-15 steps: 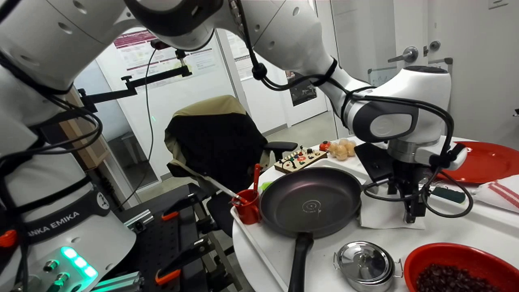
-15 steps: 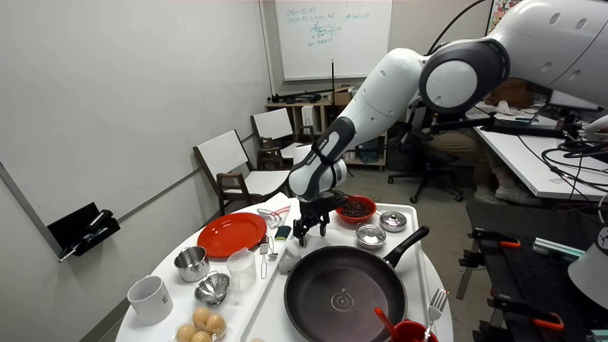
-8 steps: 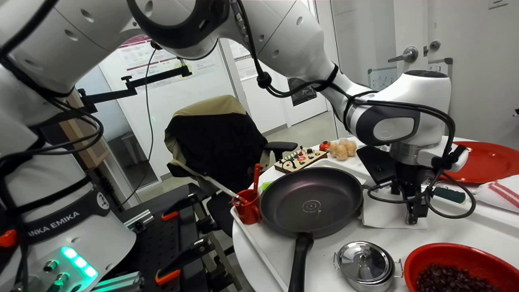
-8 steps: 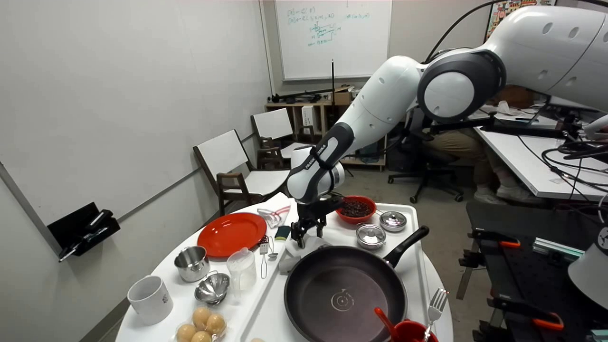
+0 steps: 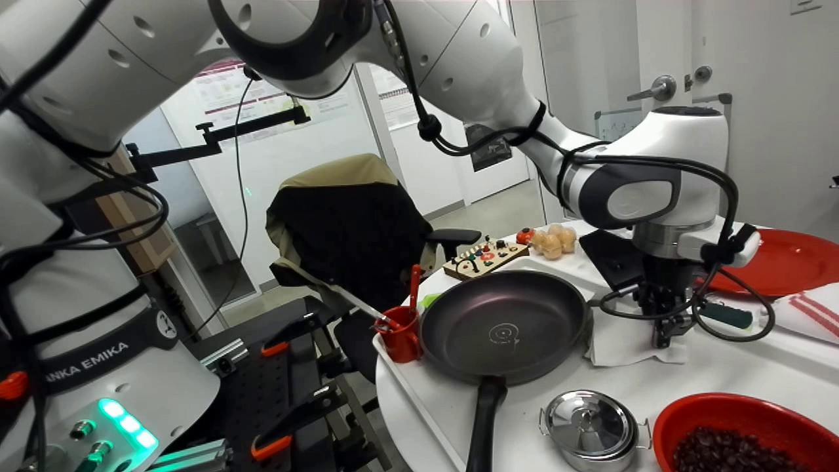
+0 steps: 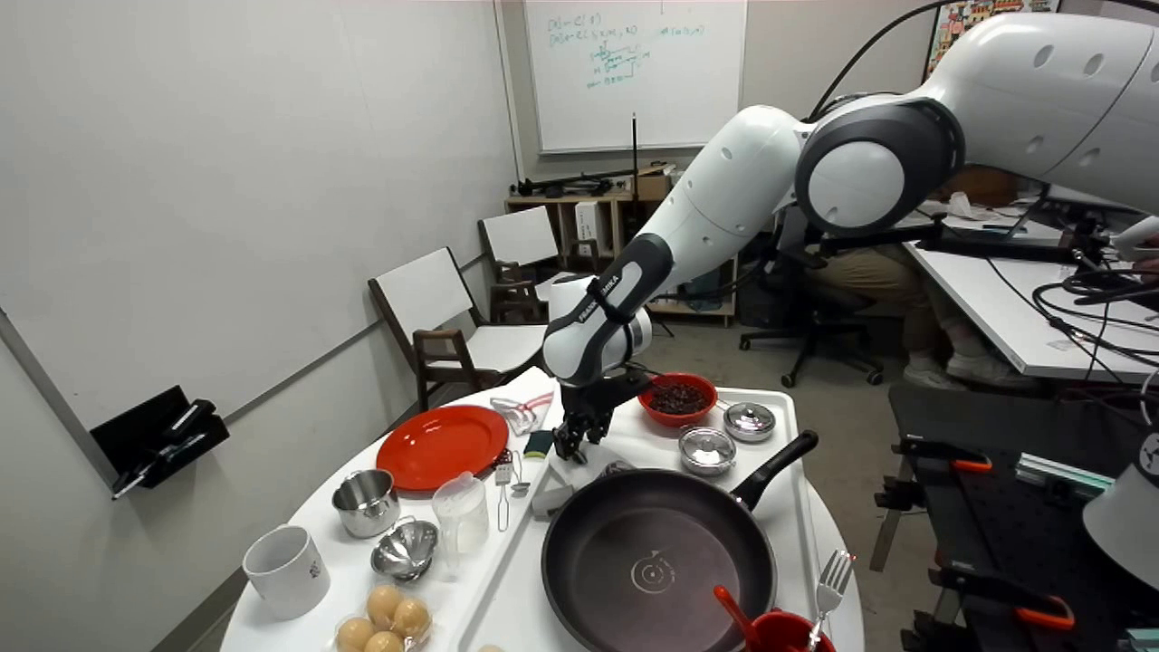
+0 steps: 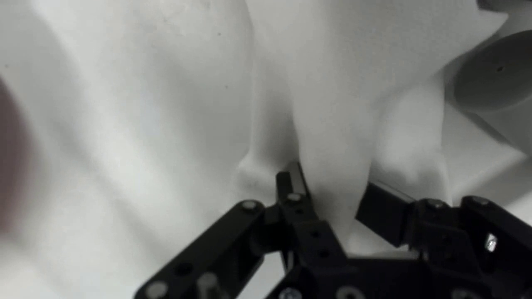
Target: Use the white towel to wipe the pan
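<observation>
In an exterior view the robot's big white base (image 5: pixel 131 375) stands near one edge, and a row of green lights (image 5: pixel 128 423) shines on it. The long white arm (image 5: pixel 455 65) goes across the top, then bends and slopes down to the wrist (image 5: pixel 696 141). Black cords (image 5: pixel 429 128) are tied along it, and some make a loose loop by the gripper (image 7: pixel 334 197). The arm reaches far out from the base. In both exterior views the gripper hangs under the wrist and points down. In the wrist view its two black fingers (image 7: pixel 384 216) come up from the bottom, close together in a pinch, with a small space between their tips.
</observation>
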Robot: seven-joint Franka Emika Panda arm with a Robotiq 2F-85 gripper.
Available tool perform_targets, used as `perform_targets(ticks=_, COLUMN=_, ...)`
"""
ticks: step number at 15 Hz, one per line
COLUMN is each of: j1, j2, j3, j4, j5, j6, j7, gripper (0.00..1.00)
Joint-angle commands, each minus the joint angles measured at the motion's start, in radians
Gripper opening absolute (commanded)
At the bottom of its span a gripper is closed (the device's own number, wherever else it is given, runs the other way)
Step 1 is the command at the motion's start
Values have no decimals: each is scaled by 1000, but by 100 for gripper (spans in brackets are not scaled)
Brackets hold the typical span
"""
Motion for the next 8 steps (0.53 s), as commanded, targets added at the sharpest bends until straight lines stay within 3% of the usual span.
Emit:
perform_targets(ticks=1, j1=3, j2=32, j3=-18, j4=47, j5=-34, j6=-17, j7=30, gripper=0)
perform_targets(ticks=3, j1=3, j2=20, j3=-24, j4=35, j5=-40, j6=-7, j7=22, gripper=4)
perform_targets(ticks=8, j1=16, j2=-54, j3=-39, j4=-35, j5=-45, j6=50, j7=-9, gripper=4)
